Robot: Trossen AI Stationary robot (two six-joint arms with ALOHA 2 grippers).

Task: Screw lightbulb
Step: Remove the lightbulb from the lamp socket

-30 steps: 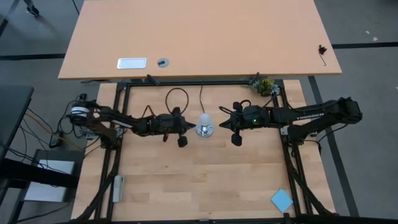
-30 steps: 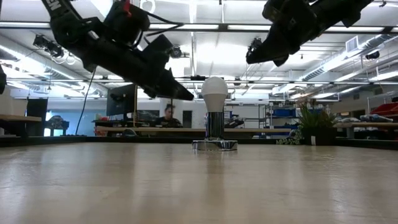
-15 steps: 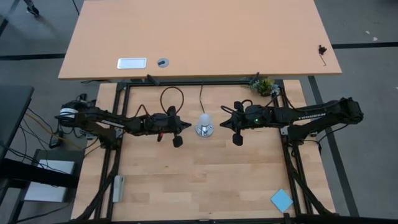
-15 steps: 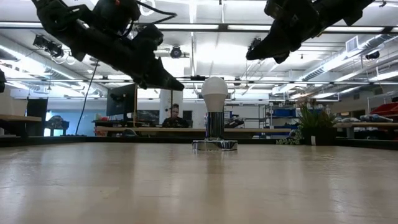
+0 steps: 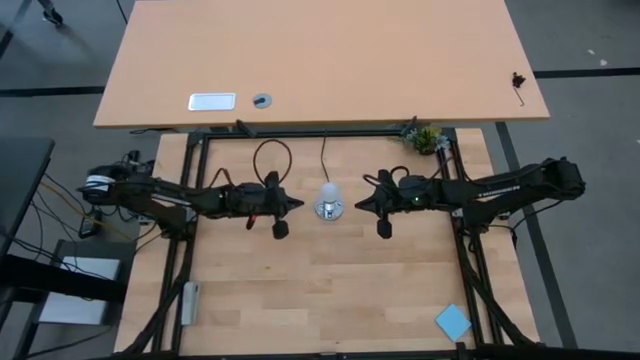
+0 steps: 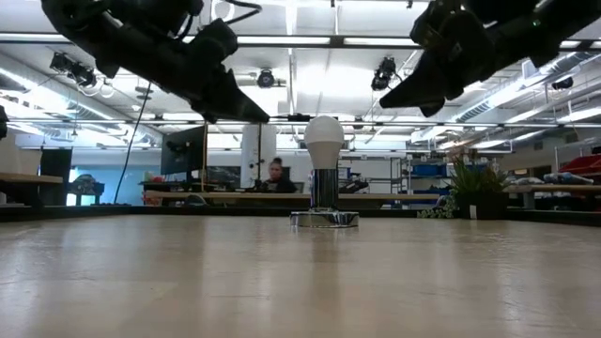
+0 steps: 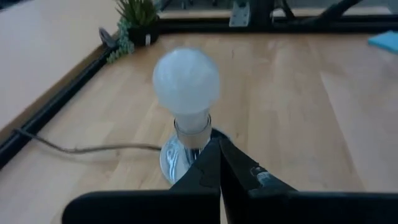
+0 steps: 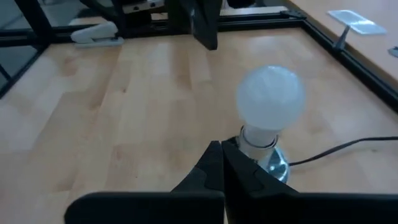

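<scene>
White and upright, the bulb (image 5: pixel 328 193) stands in the silver socket (image 5: pixel 330 209) at the middle of the bench (image 5: pixel 330 290), its screw end down in the collar, the black cord (image 5: pixel 323 160) trailing off toward the far edge. It looks seated, though from where I stand I cannot tell how tightly it is threaded.

Neither arm touches it. Left gripper (image 5: pixel 297 204) hangs above the bench just to one side of the bulb, right gripper (image 5: pixel 361 204) just to the other, both pointed in at it like two people facing across a lamp. In each wrist view the jaws are pressed together with nothing between them, so both are clenched on air. In the low view both arms hover well above the bench, level with the bulb's top or higher.

My guess is the arms are held off to either side so the bulb stays clear. If more turning is needed, one gripper would have to spread its jaws before closing in on the glass.

A person (image 6: pixel 276 175) sits far back in the room.
</scene>
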